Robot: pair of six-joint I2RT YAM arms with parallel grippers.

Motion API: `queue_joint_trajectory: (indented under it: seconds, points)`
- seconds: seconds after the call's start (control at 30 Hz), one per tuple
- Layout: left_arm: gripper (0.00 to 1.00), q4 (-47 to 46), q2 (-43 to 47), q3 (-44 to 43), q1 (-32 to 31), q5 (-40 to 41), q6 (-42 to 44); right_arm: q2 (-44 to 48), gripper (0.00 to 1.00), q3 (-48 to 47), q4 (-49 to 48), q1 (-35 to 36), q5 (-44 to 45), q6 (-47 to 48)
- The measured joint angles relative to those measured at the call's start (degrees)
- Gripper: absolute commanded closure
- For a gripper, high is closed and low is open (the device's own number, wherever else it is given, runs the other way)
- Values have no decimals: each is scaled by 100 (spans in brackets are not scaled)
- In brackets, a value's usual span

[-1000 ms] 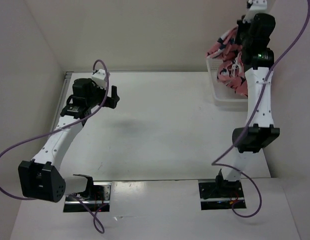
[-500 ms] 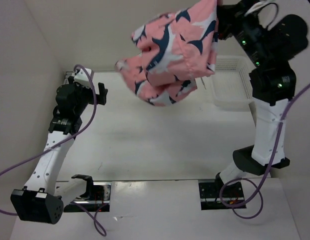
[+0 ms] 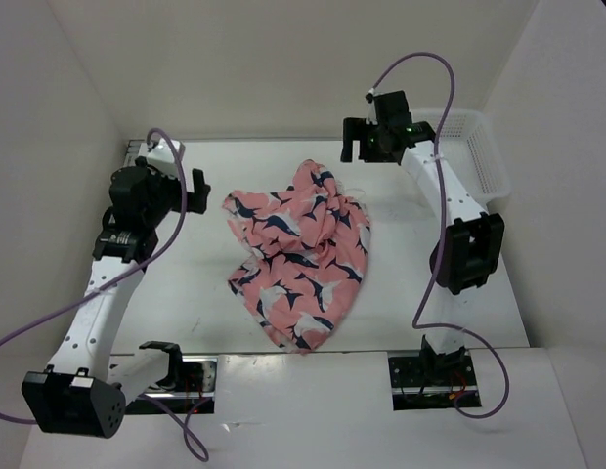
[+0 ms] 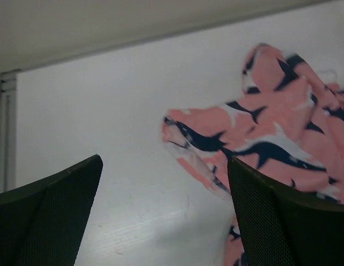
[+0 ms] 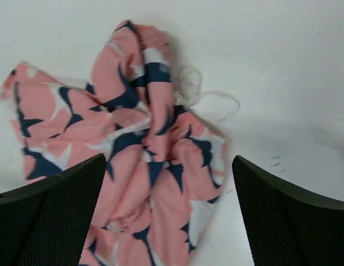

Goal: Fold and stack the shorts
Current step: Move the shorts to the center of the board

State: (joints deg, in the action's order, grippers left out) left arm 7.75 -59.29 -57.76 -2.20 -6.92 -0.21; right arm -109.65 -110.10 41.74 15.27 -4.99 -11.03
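The shorts (image 3: 301, 256) lie in a loose, crumpled heap on the table (image 3: 186, 293), about midway between the left and right edges. They run from near the far edge almost to the near edge. Neither arm has hold of them.

The left gripper (image 3: 199, 186) hangs near the far-left corner, jaws spread wide with nothing between them. Its own camera shows a corner of the cloth just ahead of the fingers (image 4: 55, 216). The right gripper (image 3: 354, 144) hovers by the far edge, just right of the heap's far end, equally wide and empty. It looks down on bunched cloth and a white drawstring (image 5: 211, 98) lying on the bare surface.

The heap seems set in the open so it can be spread flat before any fold, with one arm on each side to take an edge.

The basket (image 3: 484, 156) sits in the far-right corner, apart from the cloth. Bare table shows to the left and right of the heap, which gives room for pulling outward. The near edge is close to the hem, so there is little room there. The overlapping folds hide the true edges, so catching a single layer looks tricky.
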Motion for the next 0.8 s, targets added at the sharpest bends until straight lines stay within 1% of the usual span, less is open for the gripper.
queue_joint_trajectory:
  seconds: [0.1,0.13,0.17,0.2,0.27,0.37,0.47,0.57,0.73,0.8]
  points:
    - [0,710,0,0,-291,-356,2,271,1,205,-17,0,459,481]
    - [0,994,0,2,-415,-503,2,433,7,341,-63,0,584,662]
    - [0,1191,0,13,-529,-605,0,616,10,490,-70,0,691,872]
    - [0,1377,4,72,-713,-697,2,800,16,684,-114,0,778,1054]
    - [0,1628,4,249,-1104,-817,0,1093,18,1097,-168,0,857,1329]
    - [0,1860,-197,562,-1672,-798,0,1196,19,1676,-282,0,866,1587]
    - [0,1537,-734,1005,-2044,-374,2,957,19,2065,-358,0,822,1742]
    - [0,1191,-1368,1532,-2087,149,2,608,19,2253,-540,0,761,1816]
    - [0,1113,-1700,1805,-2076,481,2,114,19,2258,-863,-13,654,1818]
    - [5,916,-1714,1897,-2076,538,2,-81,19,2236,-960,-33,597,1816]
